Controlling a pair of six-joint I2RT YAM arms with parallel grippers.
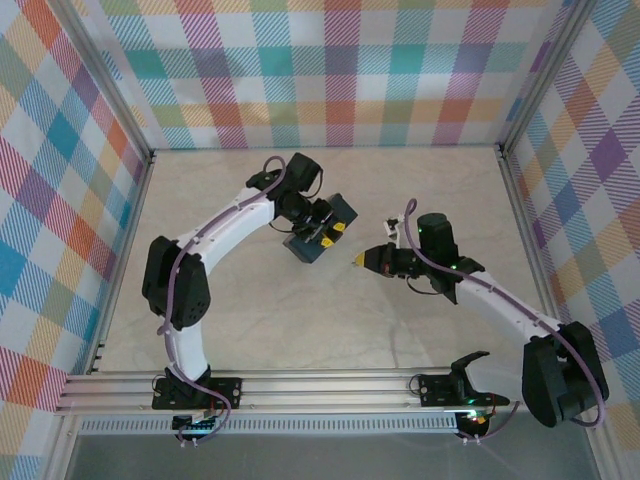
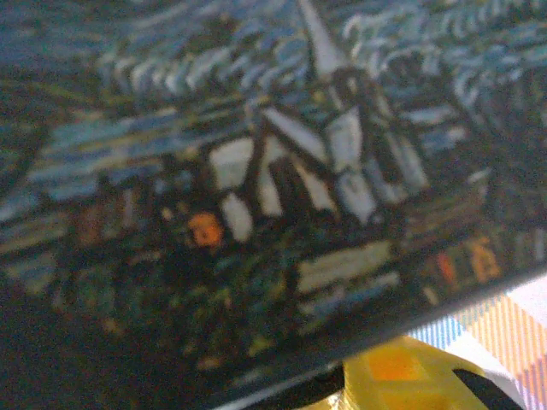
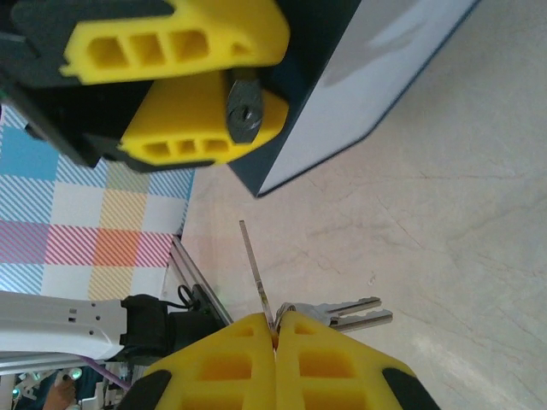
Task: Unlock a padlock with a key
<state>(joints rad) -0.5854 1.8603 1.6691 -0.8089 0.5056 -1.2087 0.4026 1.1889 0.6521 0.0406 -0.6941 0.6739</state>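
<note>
The padlock [image 3: 246,111] is near mid-table, a touch left of centre, pinched between the yellow fingers [image 3: 171,47] of the left gripper [image 3: 267,81]. Its keyhole end faces right, and the painted tin [image 3: 376,77] is just behind it. On the right, the right gripper [image 3: 275,325] is clenched tight on the key [image 3: 254,265]. The blade is aimed at the keyhole, tip close but clear of it, and two more keys hang off to the side.

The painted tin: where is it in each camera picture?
Top external: painted tin near the centre.
Left wrist: close up and blurred, painted face showing.
Right wrist: upper right, pale side showing.
Shared landmark: left gripper's yellow fingers.
</note>
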